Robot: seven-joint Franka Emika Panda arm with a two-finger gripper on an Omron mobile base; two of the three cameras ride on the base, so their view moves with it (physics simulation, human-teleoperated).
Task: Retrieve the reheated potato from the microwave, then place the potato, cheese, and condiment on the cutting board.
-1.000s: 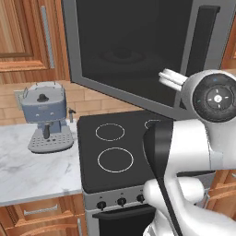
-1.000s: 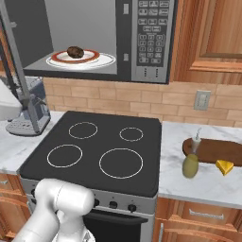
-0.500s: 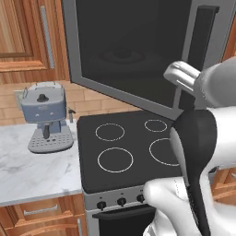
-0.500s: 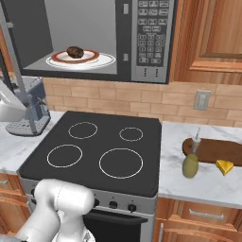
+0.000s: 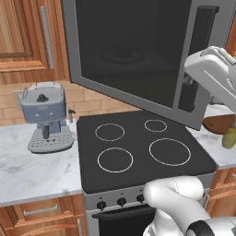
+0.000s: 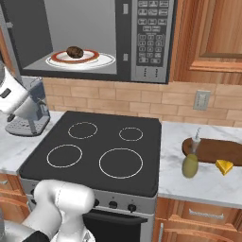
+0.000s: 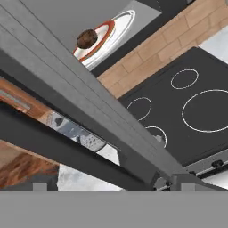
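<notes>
In the left base view the microwave (image 5: pixel 138 55) door hangs wide open across the upper half of the frame, its dark glass facing the camera, and the white arm now reaches in from the right edge near the door's handle side; half a second ago it stood lower and more toward the middle right, so it has swung up and outward, clear of the stovetop (image 5: pixel 138 147). A coffee machine (image 5: pixel 45 117) sits at the middle left on the counter (image 5: pixel 32 170). At the right edge the condiment (image 5: pixel 229 137) and an end of the cutting board (image 5: pixel 219 123) peek in. In the right base view the microwave (image 6: pixel 94 38) fills the upper left, and the potato (image 6: pixel 74 52) rests on a white plate (image 6: pixel 87 59) inside the open cavity. At the lower right the condiment (image 6: pixel 191 163) stands just before the cutting board (image 6: pixel 215 151), and the cheese (image 6: pixel 224 166) lies beside the board's front edge. In the hand view the door edge runs diagonally across the frame, with the potato (image 7: pixel 87 38) on its plate (image 7: pixel 107 35) at the upper middle. The gripper's jaws stand wide apart and hold nothing. With the door open and the arm raised, the reach into the cavity for the potato looks like the step in hand.
</notes>
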